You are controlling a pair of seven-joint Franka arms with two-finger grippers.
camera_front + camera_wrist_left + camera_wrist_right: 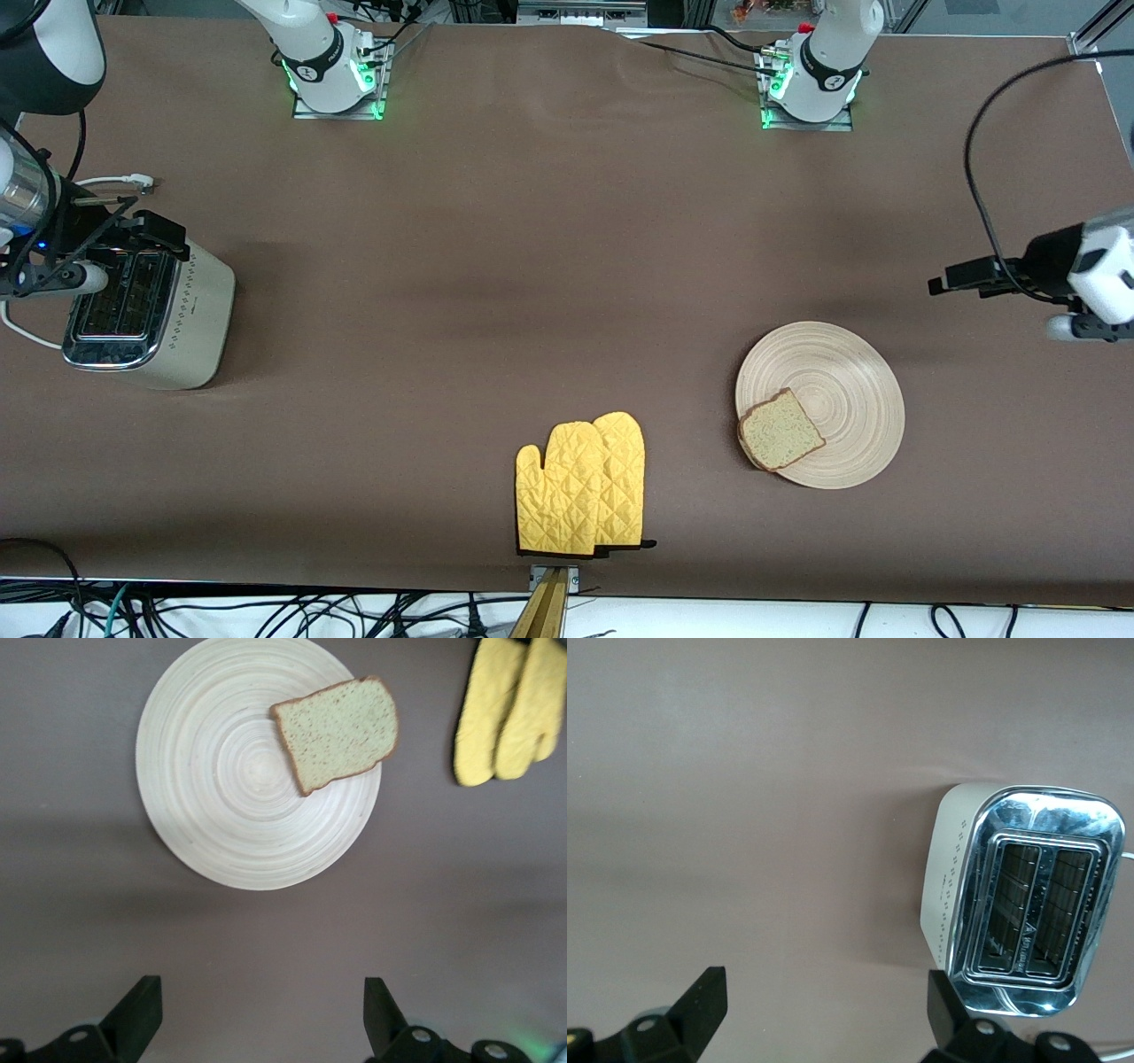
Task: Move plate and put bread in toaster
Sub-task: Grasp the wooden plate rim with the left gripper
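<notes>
In the front view, lower right, we see the speckled brown-crusted bread slice [780,433] on the round grooved beige wooden plate [842,390] and the cream chrome-topped toaster [151,319] at mid-left, nothing started; in the left wrist view the left gripper [257,1014] hangs spread and empty, next needing to descend to the plate; in the right wrist view the right gripper [824,1010] waits likewise spread.

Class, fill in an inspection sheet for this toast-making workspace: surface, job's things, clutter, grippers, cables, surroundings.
Surface: brown table cover, slightly rumpled.
Job's things: bread lies on the plate, overhanging its rim; toaster stands upright at the right arm's end, both slots empty.
Clutter: yellow oven mitts beside the plate, near the table's front edge.
Grippers: left gripper open, up above the table beside the plate; right gripper open, over the table beside the toaster.
Cables: white power cord at the toaster; black cable on the left arm.
Surroundings: loose cables below the front edge.
</notes>
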